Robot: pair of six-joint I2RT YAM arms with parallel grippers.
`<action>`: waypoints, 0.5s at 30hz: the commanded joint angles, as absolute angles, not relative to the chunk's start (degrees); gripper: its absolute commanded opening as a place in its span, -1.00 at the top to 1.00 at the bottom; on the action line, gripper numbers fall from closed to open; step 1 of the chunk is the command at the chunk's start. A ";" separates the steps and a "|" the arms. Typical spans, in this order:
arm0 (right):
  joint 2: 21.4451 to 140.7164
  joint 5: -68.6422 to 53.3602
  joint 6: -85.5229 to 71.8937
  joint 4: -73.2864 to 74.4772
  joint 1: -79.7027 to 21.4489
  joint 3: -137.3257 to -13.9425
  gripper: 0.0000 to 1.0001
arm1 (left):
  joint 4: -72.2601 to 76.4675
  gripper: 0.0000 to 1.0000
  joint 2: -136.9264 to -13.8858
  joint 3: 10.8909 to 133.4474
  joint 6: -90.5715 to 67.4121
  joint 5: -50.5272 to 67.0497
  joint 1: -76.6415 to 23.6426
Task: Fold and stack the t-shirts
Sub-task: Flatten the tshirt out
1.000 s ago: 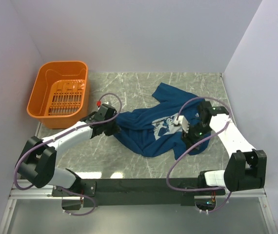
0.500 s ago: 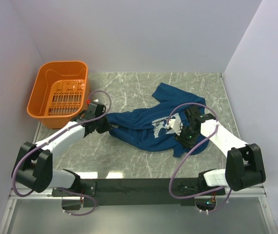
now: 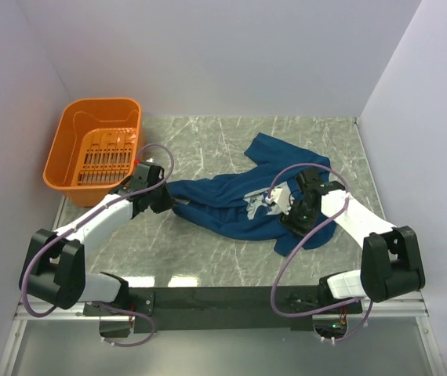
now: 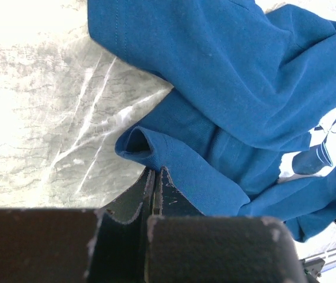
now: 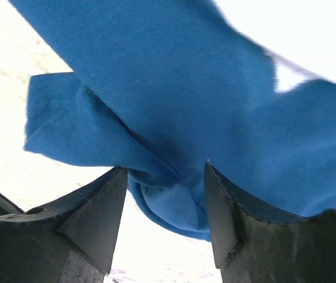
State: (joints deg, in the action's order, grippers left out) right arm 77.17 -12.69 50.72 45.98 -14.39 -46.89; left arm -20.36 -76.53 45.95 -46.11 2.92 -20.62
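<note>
Across the table (image 3: 208, 137) the t-shirt (image 3: 227, 205) has stretched leftward since a second ago and now lies mid-table, long axis left-to-right. Left gripper (image 4: 156, 174) is clamped on the left hem. Right gripper (image 5: 165, 177), jaws apart, straddles a bunched fold at the right end (no firm pinch evident). Each gripper sits at its own end of that axis.
</note>
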 commanded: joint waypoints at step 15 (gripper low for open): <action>83.82 -16.79 35.17 44.12 -5.72 -81.96 1.00 | -17.32 0.99 -83.39 70.80 -44.29 8.79 -14.69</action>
State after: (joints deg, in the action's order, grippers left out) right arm 81.56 -17.06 42.92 49.45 -8.86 -69.78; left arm -22.37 -81.14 59.27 -44.71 6.59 -17.08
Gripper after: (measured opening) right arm 0.013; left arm 0.013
